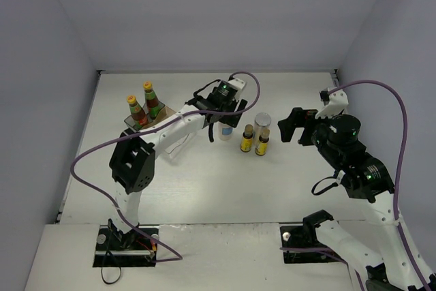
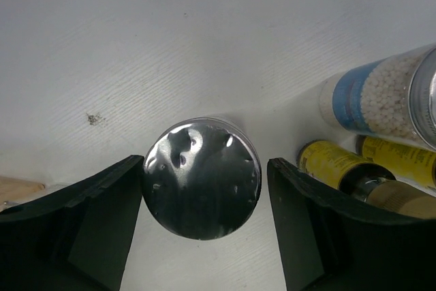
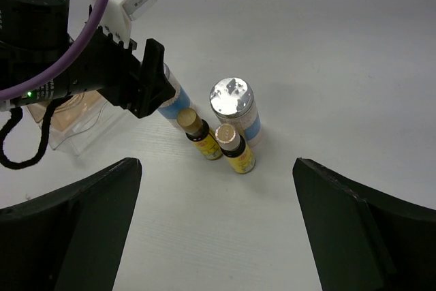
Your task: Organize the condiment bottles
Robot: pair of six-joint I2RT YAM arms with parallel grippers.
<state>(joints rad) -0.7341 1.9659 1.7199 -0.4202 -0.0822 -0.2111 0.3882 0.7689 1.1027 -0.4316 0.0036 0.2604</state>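
We see the left gripper (image 1: 224, 125) lowered over a jar (image 2: 201, 178) that stands upright near the middle of the table (image 1: 204, 189). Its jaws are open on either side of the silver lid. One finger (image 2: 102, 216) sits at the lid's edge and the other shows a thin gap, so the jar is not gripped.

Just to the right stands a second jar (image 1: 262, 123), with blue on its label. In front of that are a yellow bottle (image 1: 246, 139) and another yellow bottle (image 1: 262, 143), side by side and nearly touching.

At the far left of the table a rack (image 1: 162, 111) carries a sauce bottle (image 1: 136, 111) and a taller-standing sauce bottle (image 1: 151, 98), both upright.

The right gripper (image 1: 291, 125) hangs to the right of the middle group, apart from it, its jaws spread wide.
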